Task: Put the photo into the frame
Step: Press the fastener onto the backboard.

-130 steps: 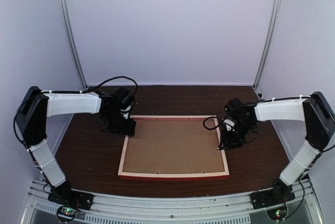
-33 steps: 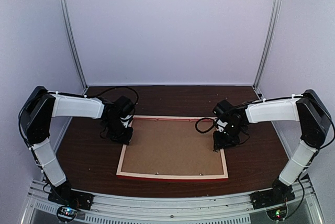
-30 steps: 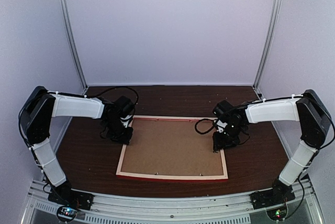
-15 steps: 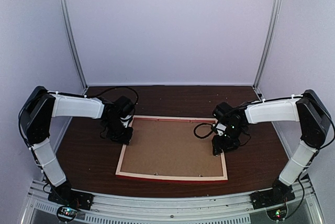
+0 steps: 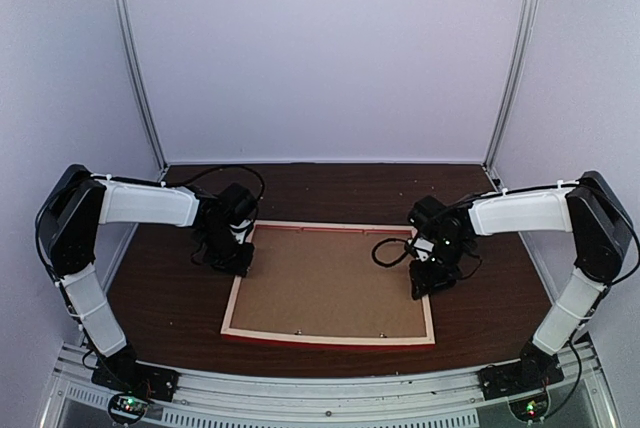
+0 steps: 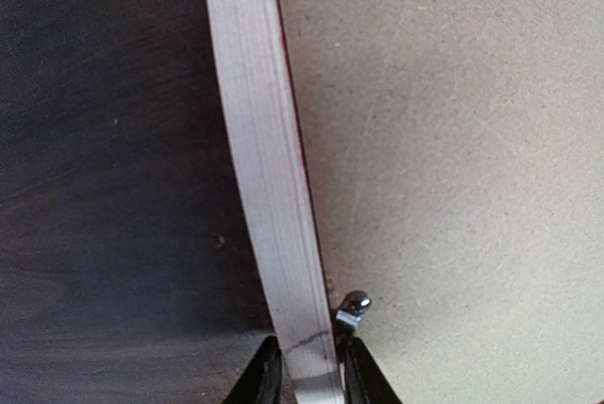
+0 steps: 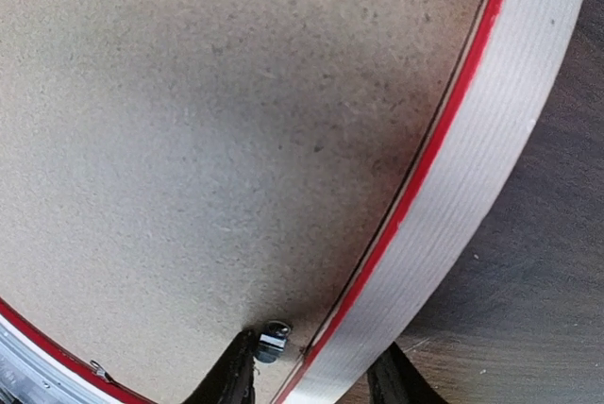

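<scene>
The left pincer (image 6: 307,380) is clamped on the frame (image 6: 269,187). Its two fingers press either side of the pale wooden rail on the frame's left side, one on the outer edge and one on the inner. A small metal tab (image 6: 351,308) sits just beside the inner finger, on the brown backing board (image 6: 453,140).

The right pincer (image 7: 311,380) straddles the opposite rail. Its outer finger is against the rail's edge, while its inner finger stands on the board side next to another metal tab (image 7: 272,340). I cannot tell whether it actually pinches the wood.

Each wrist is bent down onto its rail. Behind it a white forearm runs nearly level from a raised elbow out at the side, above a base at the table's near edge. The left arm (image 5: 140,201) and right arm (image 5: 525,210) mirror each other.

There are two arms, two pincers, one frame and one backing board. The frame lies flat on the dark table (image 5: 170,288) between the arms, pale back upward, with red showing along its near outer edge. The board lies inside its opening. From above, two small bright specks show near the board's near edge, too small to identify.
</scene>
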